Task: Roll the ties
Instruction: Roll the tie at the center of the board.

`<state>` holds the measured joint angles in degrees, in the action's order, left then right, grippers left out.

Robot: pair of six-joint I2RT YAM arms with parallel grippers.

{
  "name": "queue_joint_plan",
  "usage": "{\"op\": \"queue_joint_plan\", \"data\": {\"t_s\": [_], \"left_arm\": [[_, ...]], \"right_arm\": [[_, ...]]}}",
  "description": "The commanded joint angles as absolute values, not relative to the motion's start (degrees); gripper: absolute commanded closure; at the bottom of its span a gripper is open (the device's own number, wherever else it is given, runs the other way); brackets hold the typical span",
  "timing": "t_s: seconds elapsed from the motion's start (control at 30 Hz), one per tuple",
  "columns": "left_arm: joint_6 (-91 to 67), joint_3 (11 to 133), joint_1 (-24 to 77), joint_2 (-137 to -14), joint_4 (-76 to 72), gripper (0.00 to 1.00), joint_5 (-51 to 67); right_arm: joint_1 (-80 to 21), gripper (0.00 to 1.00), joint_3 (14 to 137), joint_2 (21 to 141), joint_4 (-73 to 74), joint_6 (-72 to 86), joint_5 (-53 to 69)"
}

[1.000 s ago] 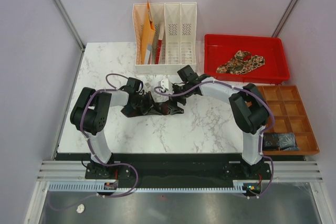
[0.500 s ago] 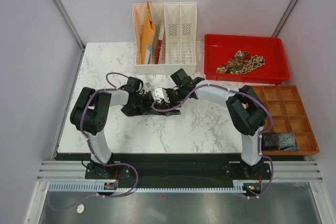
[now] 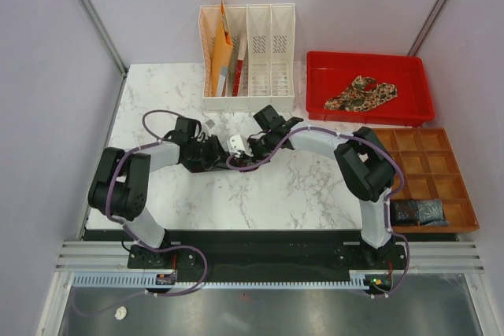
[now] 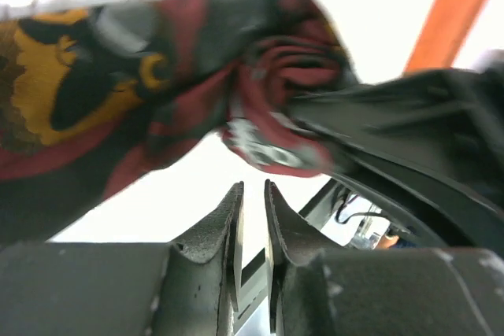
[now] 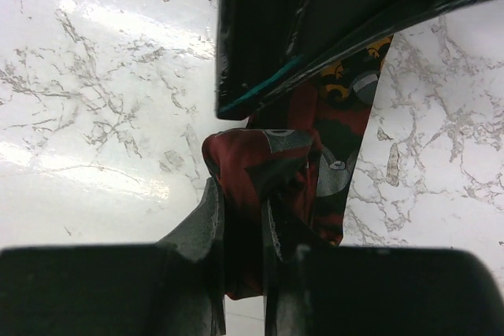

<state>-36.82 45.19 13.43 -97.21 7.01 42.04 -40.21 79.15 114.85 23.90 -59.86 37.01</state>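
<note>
A dark maroon tie [image 5: 260, 171] with grey and yellow patterning lies bunched on the marble table [image 3: 299, 186], between the two arms. My right gripper [image 5: 242, 194] is shut on a fold of this tie, with cloth filling the gap between its fingers. In the top view the right gripper [image 3: 246, 155] sits just right of the left gripper [image 3: 214, 153]. From the left wrist, the tie [image 4: 236, 60] hangs above and ahead of my left gripper [image 4: 253, 186], whose jaws stand a narrow gap apart with nothing in them. A tan paisley tie [image 3: 362, 94] lies in the red tray [image 3: 409, 64].
A white file rack [image 3: 260, 53] holding orange folders [image 3: 220, 57] stands at the back, just behind the grippers. At the right edge is a brown compartment tray [image 3: 441, 163] with dark packets in two near compartments.
My right gripper moved left and down to the maroon tie and closed on it. My left gripper loosened off the tie, and the left arm swung left.
</note>
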Motion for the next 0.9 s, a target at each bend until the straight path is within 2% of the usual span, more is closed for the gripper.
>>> {"op": "queue_joint_plan", "data": {"t_s": [0.0, 0.13, 0.3, 0.87], "left_arm": [[-36.0, 45.6, 11.1, -91.6, 2.7, 0.78, 45.4], [-35.9, 47.5, 8.6, -94.2, 3.5, 0.79, 42.0], [-33.6, 50.8, 6.4, -101.1, 12.3, 0.85, 35.4], [-28.3, 50.4, 9.2, -98.9, 21.4, 0.94, 25.4]], "right_arm": [[-39.6, 1.0, 78.3, 114.1, 24.2, -60.6, 37.2], [-39.6, 1.0, 78.2, 114.0, 24.3, -60.6, 38.0], [-39.0, 1.0, 78.7, 114.1, 24.5, -59.8, 38.4], [-32.8, 1.0, 76.3, 110.1, 23.8, -49.3, 43.8]]}}
